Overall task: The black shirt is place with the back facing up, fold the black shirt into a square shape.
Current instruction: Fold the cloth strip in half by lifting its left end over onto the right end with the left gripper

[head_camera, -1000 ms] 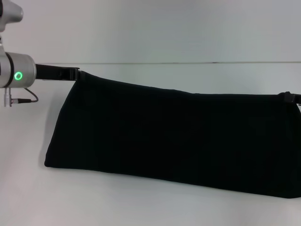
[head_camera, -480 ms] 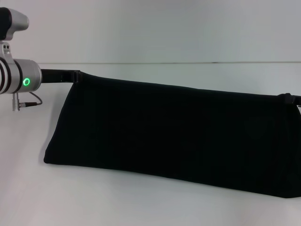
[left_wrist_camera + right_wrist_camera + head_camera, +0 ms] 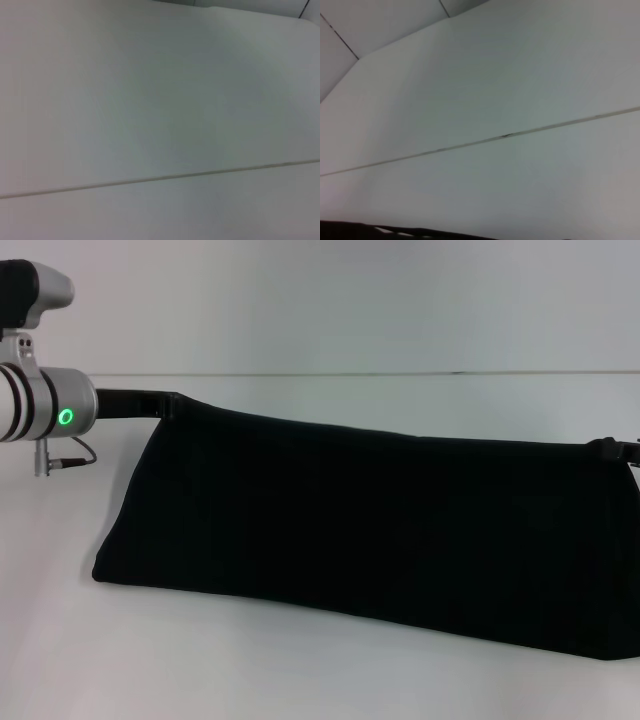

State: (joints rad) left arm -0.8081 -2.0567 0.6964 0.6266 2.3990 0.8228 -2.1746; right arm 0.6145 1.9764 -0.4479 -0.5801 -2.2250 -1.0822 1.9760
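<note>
The left gripper (image 3: 160,403) and right gripper (image 3: 612,448) are pinching the black shirt (image 3: 370,520) aloft by its top corners. Its lower edge is trailing on the white table (image 3: 300,670), with bare tabletop lying open all around.

Shirt (image 3: 370,530): hangs across my front, stretched between my two grippers, its upper edge sloping down from left to right. Left gripper (image 3: 160,402): at the shirt's upper left corner, touching it, with my left wrist (image 3: 45,410) further left, at the edge of the head view. Right gripper (image 3: 612,448): at the shirt's upper right corner, lower than the left one. Shirt's lower edge: rests on the table (image 3: 250,660), nearer to me than the held edge. Table seam (image 3: 400,373): behind the shirt, running left to right. Both wrist views: table surface and seam.
</note>
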